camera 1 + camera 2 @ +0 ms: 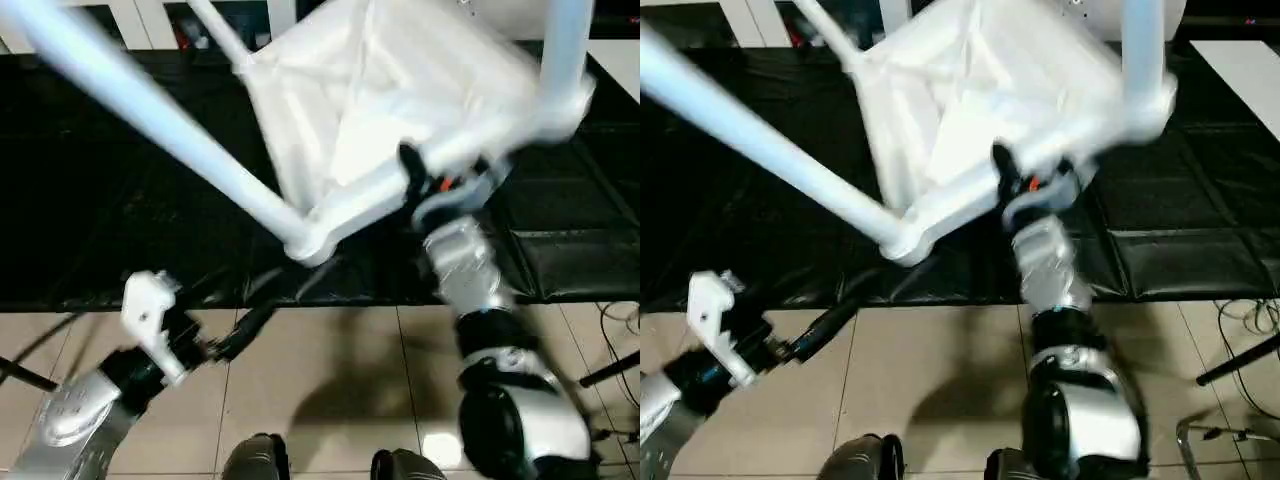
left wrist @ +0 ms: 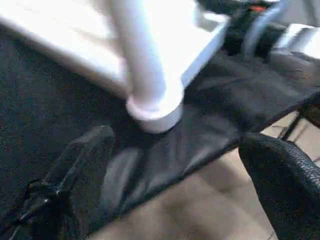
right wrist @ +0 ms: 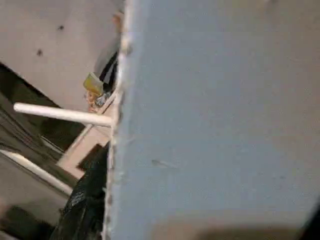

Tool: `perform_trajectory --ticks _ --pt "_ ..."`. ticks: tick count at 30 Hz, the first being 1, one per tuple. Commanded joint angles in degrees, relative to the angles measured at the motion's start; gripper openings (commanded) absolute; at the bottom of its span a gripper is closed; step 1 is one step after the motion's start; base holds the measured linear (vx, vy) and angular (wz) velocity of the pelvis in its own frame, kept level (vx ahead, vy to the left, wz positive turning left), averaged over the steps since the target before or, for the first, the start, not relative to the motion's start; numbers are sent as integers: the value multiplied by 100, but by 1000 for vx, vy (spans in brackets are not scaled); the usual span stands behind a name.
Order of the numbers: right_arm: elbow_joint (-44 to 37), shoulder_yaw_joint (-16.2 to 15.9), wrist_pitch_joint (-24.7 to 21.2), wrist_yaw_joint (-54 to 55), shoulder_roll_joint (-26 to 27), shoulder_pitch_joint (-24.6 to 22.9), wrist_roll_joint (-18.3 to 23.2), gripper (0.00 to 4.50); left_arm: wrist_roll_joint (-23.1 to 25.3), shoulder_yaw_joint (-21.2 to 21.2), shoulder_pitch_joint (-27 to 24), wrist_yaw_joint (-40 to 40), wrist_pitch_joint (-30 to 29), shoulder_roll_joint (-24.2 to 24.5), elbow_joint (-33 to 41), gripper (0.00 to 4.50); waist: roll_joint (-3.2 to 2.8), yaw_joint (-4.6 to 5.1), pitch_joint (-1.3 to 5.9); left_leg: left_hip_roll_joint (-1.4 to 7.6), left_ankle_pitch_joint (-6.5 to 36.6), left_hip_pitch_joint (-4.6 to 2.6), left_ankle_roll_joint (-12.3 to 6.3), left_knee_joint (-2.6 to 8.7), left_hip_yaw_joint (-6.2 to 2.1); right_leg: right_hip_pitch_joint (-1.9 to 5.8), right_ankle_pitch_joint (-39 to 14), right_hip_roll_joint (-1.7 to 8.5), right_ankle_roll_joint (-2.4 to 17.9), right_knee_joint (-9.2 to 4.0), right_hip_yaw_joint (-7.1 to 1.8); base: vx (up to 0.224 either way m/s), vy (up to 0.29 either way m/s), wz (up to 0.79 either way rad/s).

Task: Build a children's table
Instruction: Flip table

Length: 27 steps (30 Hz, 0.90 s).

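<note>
The right arm (image 1: 500, 380) rises from the near edge of the head views, its silver forearm reaching up to the table (image 1: 400, 110). The right gripper (image 1: 412, 170) is clenched on the table's near rim, one black finger showing over the white edge with an orange spot just beside it. In the right wrist view the pale tabletop (image 3: 215, 125) sits pressed close against the camera, with a black finger (image 3: 85, 205) along its edge and a far leg (image 3: 60, 114) sticking out from the rim.

The table is held tilted above the black mat (image 1: 120, 200), underside facing the head camera, its ribs faintly visible. A leg (image 1: 150, 115) runs from the near corner socket (image 1: 310, 243) up toward the top left corner of the view; another leg (image 1: 565, 50) stands out from the socket on the right, and a third thin leg (image 1: 215, 30) shows at the far left corner of the top. The near socket hangs over the mat's near edge, where the mat meets the tiled floor (image 1: 330, 380).

The left gripper (image 2: 175, 190) is low on the left, over the floor and apart from the table; its fingers (image 2: 285, 185) are spread wide and hold nothing. In the left wrist view the near socket (image 2: 155, 107) with its leg lies beyond them, above the mat.
</note>
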<state>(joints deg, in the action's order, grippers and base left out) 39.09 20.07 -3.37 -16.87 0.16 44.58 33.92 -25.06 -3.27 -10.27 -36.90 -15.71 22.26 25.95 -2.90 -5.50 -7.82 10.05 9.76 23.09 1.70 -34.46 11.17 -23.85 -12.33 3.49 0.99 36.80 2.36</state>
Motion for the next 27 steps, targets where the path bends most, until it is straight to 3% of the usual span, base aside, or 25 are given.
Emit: perform_trajectory --ticks 1,7,11,15,20,23,24,25,26,27 --pt "-340 -28 338 318 -275 -21 -516 201 -8 91 74 -44 -201 117 248 450 -6 44 470 297 684 -178 -265 380 -106 245 -491 402 1308 -408 -267 0 0 0" --pt "-687 -217 222 995 -640 1 -1111 201 -13 204 493 101 -639 340 593 450 18 52 485 259 828 -185 -106 374 -108 236 -626 363 1142 -411 -275 0 0 0" --pt "-1067 -335 -127 1441 -859 28 -1402 201 -4 259 854 233 -944 436 694 450 34 42 504 228 772 -192 -12 356 -102 233 -647 334 997 -411 -274 0 0 0" --pt "-1289 -623 -594 1752 -1191 42 -1865 201 170 303 1437 466 -1217 479 716 450 67 68 513 205 737 -156 26 343 -103 262 -599 326 911 -408 -278 0 0 0" --pt "-1487 -813 -925 1822 -1367 50 -2037 201 145 353 1959 577 -1418 517 823 450 121 116 536 188 635 -121 29 320 -105 297 -556 328 881 -401 -276 0 0 0" --pt "-1465 -1016 -1022 1841 -1530 126 -2321 201 539 438 2542 650 -1317 645 689 450 163 129 538 190 646 -137 -4 311 -95 280 -663 316 848 -419 -281 0 0 0" --pt "-1460 -1085 -1066 1831 -1573 154 -2388 201 717 499 2754 627 -1243 733 634 450 146 127 546 187 686 -158 25 299 -90 268 -728 314 838 -416 -283 0 0 0" --pt "-1458 -1119 -1088 1818 -1591 168 -2415 201 806 536 2855 603 -1199 783 608 450 195 143 532 184 685 -130 31 313 -95 284 -804 306 806 -439 -277 0 0 0" --pt "-1445 -1276 -1180 1730 -1632 228 -2517 201 1251 715 3295 494 -945 1034 475 450 191 131 536 189 689 -139 71 312 -101 277 -894 319 762 -429 -280 0 0 0" --pt "-1444 -1293 -1190 1720 -1635 235 -2528 201 1298 735 3342 485 -920 1061 461 450 224 128 549 188 704 -148 91 304 -104 276 -1025 319 670 -433 -284 0 0 0"
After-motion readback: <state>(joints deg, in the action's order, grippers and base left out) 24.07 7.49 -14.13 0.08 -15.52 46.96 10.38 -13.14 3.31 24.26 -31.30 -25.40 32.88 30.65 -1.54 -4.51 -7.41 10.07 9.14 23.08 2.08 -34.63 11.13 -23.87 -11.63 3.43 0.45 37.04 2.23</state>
